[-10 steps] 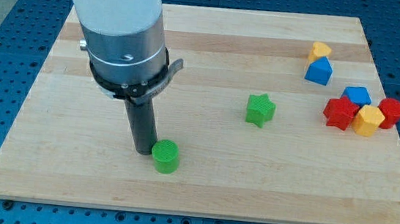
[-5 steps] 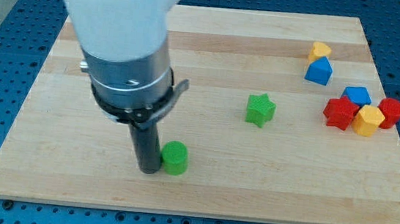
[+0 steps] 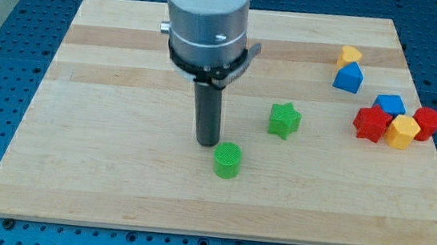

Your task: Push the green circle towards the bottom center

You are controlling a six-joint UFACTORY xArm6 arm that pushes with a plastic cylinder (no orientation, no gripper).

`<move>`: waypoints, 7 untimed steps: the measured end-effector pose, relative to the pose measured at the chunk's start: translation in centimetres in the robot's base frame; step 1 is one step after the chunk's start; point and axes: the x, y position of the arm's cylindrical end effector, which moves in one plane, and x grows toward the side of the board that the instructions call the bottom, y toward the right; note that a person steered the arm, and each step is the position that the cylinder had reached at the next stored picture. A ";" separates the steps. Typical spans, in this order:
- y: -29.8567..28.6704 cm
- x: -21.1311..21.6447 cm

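Observation:
The green circle [image 3: 227, 160] is a short green cylinder on the wooden board [image 3: 80, 141], near the bottom centre of the view. My tip [image 3: 206, 142] rests on the board just to the upper left of the green circle, with a small gap between them. The dark rod rises from the tip to the grey and white arm body at the view's top.
A green star [image 3: 284, 120] lies to the upper right of the circle. At the view's right are a yellow block [image 3: 350, 55], a blue block [image 3: 349, 77], another blue block [image 3: 389, 104], two red blocks [image 3: 371, 123] [image 3: 427, 123] and a yellow block [image 3: 402, 131].
The green circle has slid to the right along the bottom of the board. My tip has moved right and up, from the circle's left side to its upper left.

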 end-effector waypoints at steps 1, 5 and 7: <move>0.9 -0.9; 1.5 4.7; 1.5 5.4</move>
